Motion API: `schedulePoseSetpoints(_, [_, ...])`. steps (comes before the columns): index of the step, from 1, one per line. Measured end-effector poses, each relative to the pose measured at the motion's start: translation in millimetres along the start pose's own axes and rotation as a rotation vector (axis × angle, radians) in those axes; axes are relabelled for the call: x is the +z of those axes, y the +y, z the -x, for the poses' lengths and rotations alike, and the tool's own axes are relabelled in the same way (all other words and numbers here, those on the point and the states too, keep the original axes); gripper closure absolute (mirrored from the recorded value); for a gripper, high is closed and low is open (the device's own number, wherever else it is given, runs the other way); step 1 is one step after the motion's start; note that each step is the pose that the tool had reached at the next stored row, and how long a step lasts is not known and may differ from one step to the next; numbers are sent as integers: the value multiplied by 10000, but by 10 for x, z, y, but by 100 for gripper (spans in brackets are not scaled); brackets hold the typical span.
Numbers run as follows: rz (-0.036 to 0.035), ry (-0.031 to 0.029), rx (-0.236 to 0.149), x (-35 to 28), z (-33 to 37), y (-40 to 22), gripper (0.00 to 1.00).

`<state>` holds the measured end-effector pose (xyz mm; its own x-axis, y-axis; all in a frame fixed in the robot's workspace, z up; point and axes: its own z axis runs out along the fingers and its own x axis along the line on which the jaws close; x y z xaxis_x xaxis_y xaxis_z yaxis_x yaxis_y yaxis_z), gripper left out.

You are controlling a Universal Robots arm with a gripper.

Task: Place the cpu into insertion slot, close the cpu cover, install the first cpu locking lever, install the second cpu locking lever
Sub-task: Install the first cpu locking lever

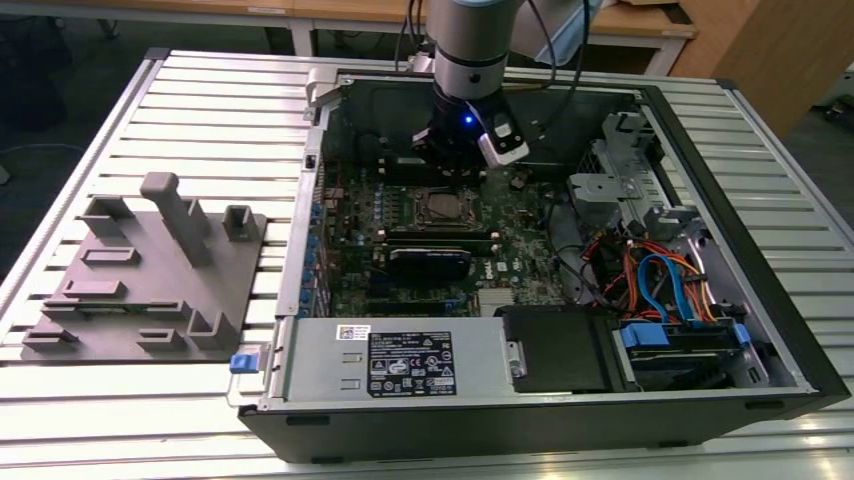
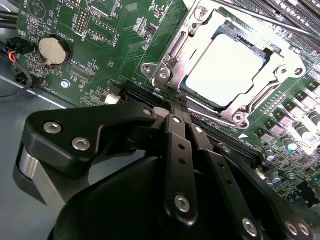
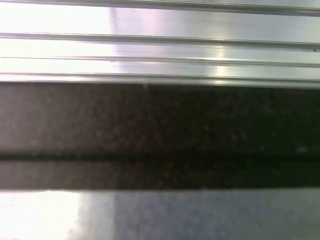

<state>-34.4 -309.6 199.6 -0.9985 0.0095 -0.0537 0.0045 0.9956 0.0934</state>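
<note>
Gripper (image 2: 172, 107) clenched, empty, tips just beside the near corner of cpu cover (image 2: 195, 37), w/ cpu (image 2: 225, 67) seated in slot under the closed cover, mid-board in the case.

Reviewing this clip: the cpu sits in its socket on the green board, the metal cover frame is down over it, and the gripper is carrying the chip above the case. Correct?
Not quite: the gripper carries nothing. In the second wrist view its fingers are together with no chip between them, beside the socket. The cpu does sit in the insertion slot on the green board, with the cpu cover down around it.
</note>
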Motion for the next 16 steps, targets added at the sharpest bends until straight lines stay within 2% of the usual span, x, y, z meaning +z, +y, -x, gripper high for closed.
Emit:
schedulePoseSetpoints(2, [-7,0,0,-1,0,0,90])
schedulePoseSetpoints(6, [-118,3,-6,12,0,-2,90])
schedulePoseSetpoints(9, [-158,4,-9,21,1,-3,90])
schedulePoseSetpoints(16, [-150,-5,-8,13,4,0,90])
